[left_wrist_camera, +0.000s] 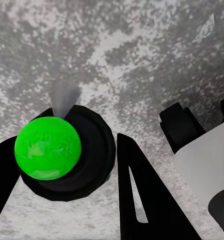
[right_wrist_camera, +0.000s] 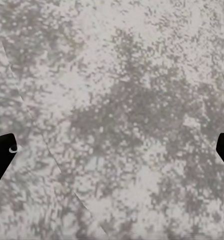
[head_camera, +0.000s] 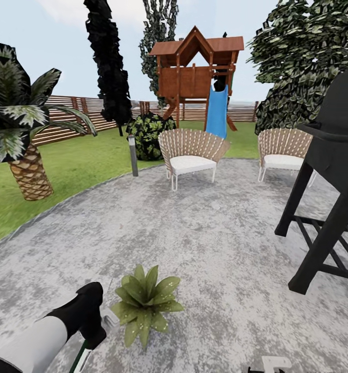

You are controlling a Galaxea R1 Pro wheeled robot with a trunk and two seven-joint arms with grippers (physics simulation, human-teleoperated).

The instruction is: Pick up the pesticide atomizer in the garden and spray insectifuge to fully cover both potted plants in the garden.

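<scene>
**Left tool holds atomizer beside potted plant on patio**

The pesticide atomizer (head_camera: 81, 357) sits in the left tool (head_camera: 93, 331) at the near edge of the round grey patio (head_camera: 205, 233); in the head view just a slim dark green sliver with a white strip shows under the black tool. In the left wrist view the left tool (left_wrist_camera: 66, 165) has black fingers (left_wrist_camera: 142, 200) on either side of a dark round body with a bright green ball (left_wrist_camera: 47, 148) over it, a pale grey cone rising from it. Left tool: clamped on the atomizer.

One potted plant (head_camera: 145, 303), a green rosette of pointed leaves, stands on the patio just beside the left tool, pot hidden by leaves.

Right tool (right_wrist_camera: 112, 150): black fingertips (right_wrist_camera: 1, 155) at opposite edges of the right wrist view, spread wide, nothing between them, bare paving below.

Further out: two wicker chairs (head_camera: 192, 153) with white cushions toward the far edge of the patio, a black grill (head_camera: 332, 181) at the right side, a grey bollard lamp (head_camera: 133, 155) at the far left rim. On the lawn (head_camera: 75, 166): a palm (head_camera: 18, 134), a wooden playhouse (head_camera: 197, 67) with blue slide (head_camera: 217, 111), brown slatted fence (head_camera: 91, 111) behind.
</scene>
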